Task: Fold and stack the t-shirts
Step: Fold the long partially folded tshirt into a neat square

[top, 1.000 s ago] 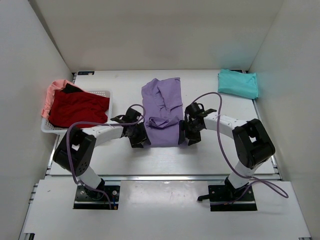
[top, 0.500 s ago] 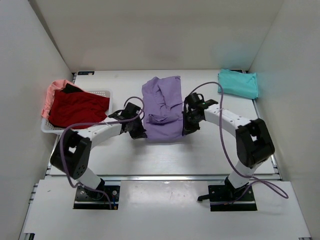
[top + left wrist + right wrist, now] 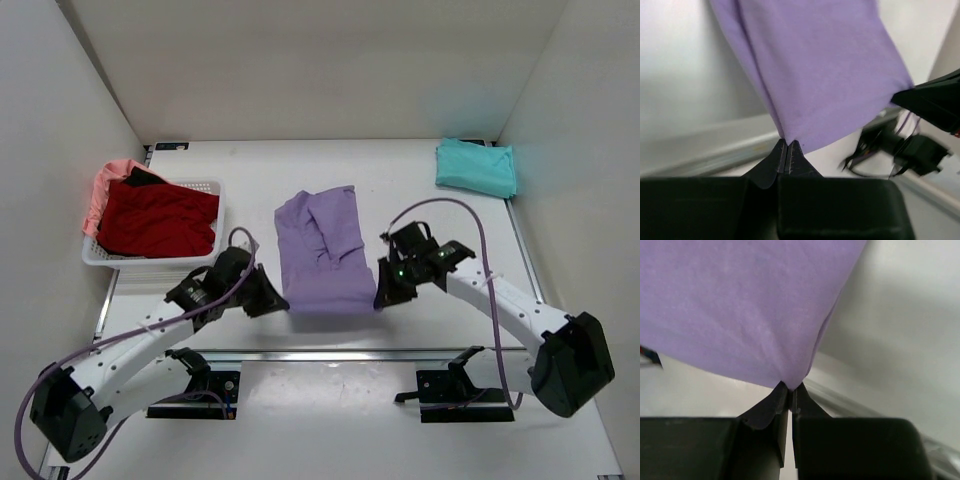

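The lavender-purple t-shirt (image 3: 325, 250) is stretched towards the table's near edge, its near hem held taut between my two grippers. My left gripper (image 3: 281, 303) is shut on the hem's left corner (image 3: 790, 135), with the cloth running up and away from the jaws. My right gripper (image 3: 378, 300) is shut on the right corner (image 3: 790, 380). A folded teal t-shirt (image 3: 477, 166) lies at the far right. A red t-shirt (image 3: 155, 217) fills the basket, with a salmon-pink t-shirt (image 3: 103, 187) draped over its far-left rim.
The white lattice basket (image 3: 214, 186) stands at the left of the table. White walls close in the left, back and right. A metal rail (image 3: 330, 354) runs along the table's near edge, with both arm bases below it.
Both grippers have shut on the purple shirt's near corners and pulled them towards the near edge. The shirt has slid nearer and stretched flatter. Both arms have drawn back and risen.
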